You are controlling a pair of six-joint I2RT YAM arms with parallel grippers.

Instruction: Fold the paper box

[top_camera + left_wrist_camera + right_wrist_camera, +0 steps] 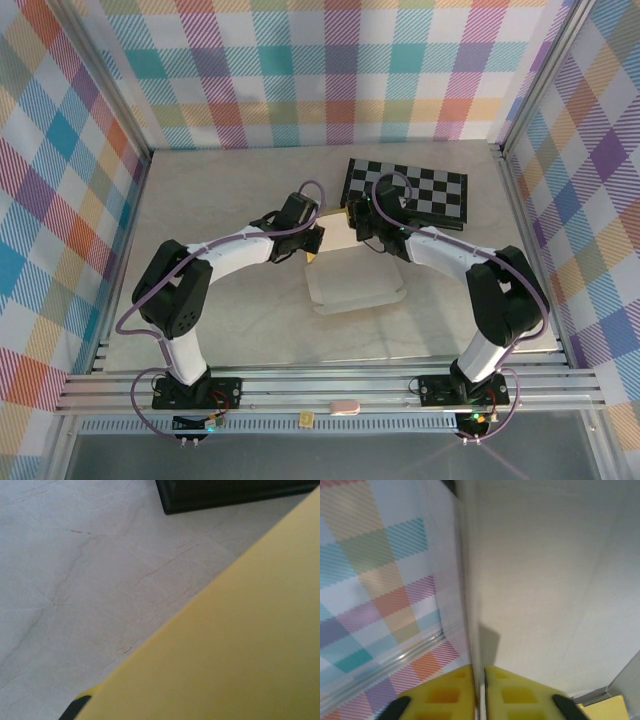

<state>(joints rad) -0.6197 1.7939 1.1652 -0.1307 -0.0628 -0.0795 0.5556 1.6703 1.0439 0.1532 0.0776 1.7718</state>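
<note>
Plaid walls all round, pale marbled table, checkered board parked at the back right. Between the two arms, just in front of the board, sat the paper box. It looked washed-out cream from above but read mustard yellow on the left wrist cam. Its near part lay flat on the table and its far panel was lifted up between the grippers.

I saw the right gripper clamped: yellow pads pressed together on a thin edge-on sheet, which I took to be that raised panel. I read the left gripper as closed too, at the panel's left edge. Its fingers were hidden behind the card on its own cam, so the pinch on the sheet was my judgement, not something I saw.

Progress, my read: early. One panel was up, with no side walls formed, no tabs tucked, nothing box-shaped yet. Left to do: crease that fold, raise the remaining flaps, lock the tabs.
</note>
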